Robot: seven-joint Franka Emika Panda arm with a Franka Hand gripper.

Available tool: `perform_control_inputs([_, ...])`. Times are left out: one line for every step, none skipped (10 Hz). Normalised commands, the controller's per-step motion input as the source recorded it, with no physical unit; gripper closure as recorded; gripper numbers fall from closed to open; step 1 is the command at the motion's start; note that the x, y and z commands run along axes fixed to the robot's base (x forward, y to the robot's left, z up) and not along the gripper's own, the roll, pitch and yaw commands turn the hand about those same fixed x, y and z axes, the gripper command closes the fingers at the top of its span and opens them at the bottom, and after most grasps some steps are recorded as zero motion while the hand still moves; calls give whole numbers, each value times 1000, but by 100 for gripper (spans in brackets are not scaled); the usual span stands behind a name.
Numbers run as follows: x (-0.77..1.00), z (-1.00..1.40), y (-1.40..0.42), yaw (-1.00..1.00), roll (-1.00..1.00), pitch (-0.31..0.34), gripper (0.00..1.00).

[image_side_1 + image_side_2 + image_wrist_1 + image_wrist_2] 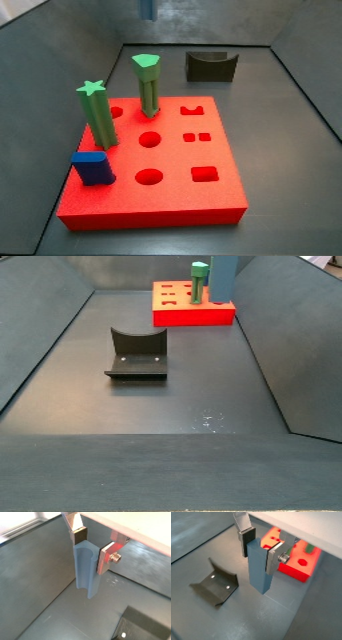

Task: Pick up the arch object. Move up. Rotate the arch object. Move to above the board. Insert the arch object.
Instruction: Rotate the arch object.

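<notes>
Wrist views both give you the gripper (92, 546) closest: flat silver fingers (272, 554) with dark pads, clamped on the upper end of the arch object (86, 569), a tall slender slate-blue peg. Its long axis runs vertical, lower end pointing down at the grey floor (298, 612) and clear of it. In a wrist view you see the groove running along its length; in a wrist view (259, 567) you only get flat faces.

Below it on the floor sits the fixture (215, 587), a dark bracket with two pale screws. Beyond the peg, the board (298, 564), thick, flat and red with shaped holes, shows in just that view.

Side view: fixture (136, 353) mid-floor, board (191, 306) farther back against the wall, peg (223, 278) hanging in front of the board's right end, its top cut off by the frame edge.

Only a side view shows you the board's load: short bright-blue block (92, 167), green star-topped peg (96, 115), green peg (147, 85), fixture (210, 66) behind the board, and a bit of slate-blue (146, 9) at the frame's top edge.
</notes>
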Motion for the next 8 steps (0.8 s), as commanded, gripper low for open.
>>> perform_control_inputs([-7,-9,6,-1000,-70,-44,100])
perform_control_inputs([-8,-9,6,-1000,-84,-52,100])
perform_control_inputs([-8,-9,6,-1000,-106,-65,100])
perform_control_inputs([-9,-9,6,-685,-110,-66,100])
perform_control_inputs([-10,-9,7,-450,-107,-64,100])
perform_control_inputs([-11,-9,7,-275,-101,-62,100])
perform_control_inputs([16,0,-22,-1000,-13,-8,100])
perform_control_inputs([17,1,-20,-1000,-13,-9,100])
